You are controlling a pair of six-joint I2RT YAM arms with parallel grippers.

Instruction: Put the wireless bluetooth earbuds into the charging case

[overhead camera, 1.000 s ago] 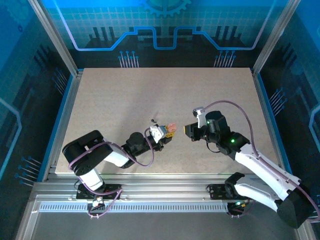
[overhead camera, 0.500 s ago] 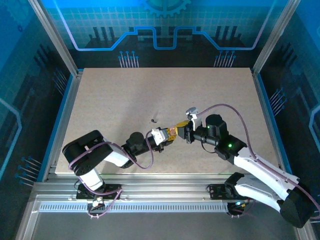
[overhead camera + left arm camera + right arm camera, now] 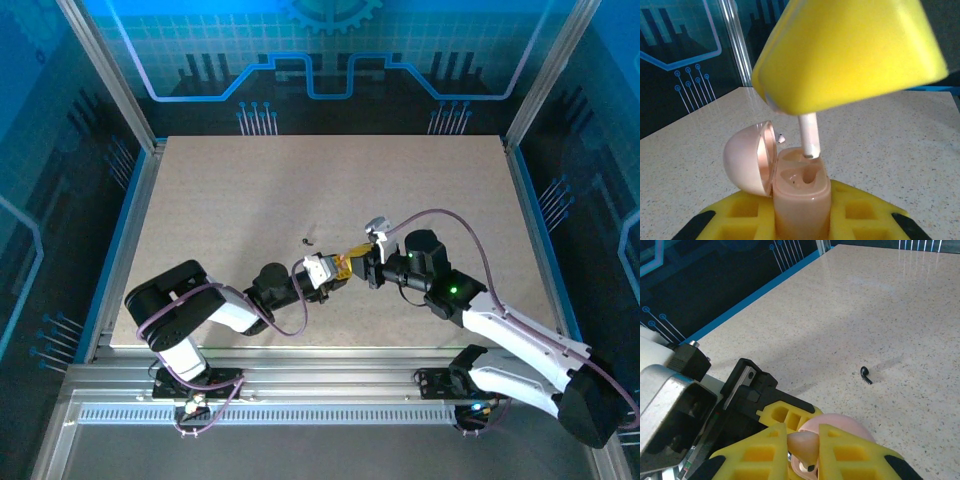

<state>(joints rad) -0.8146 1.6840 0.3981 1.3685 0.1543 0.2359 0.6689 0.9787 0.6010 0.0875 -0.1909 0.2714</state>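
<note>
Whereas a second ago the right gripper (image 3: 366, 262) stood well apart from the left gripper (image 3: 332, 270), we now see the two tip to tip, towards the worktop's (image 3: 250, 180) near edge. The left one is clenched on the case (image 3: 800, 200), which stands upright with its lid (image 3: 747, 157) swung open. The right one is clenched on a pale bud (image 3: 809, 135), stem down, tip at the far socket's mouth. We judge insertion begun but unfinished, as the bud is neither seated nor released. A black bud (image 3: 866, 374) lies loose near the worktop's middle. The pale bud's head is buried between the right fingers, its stem masks the socket's depth, and from above the case is barely distinguishable
</note>
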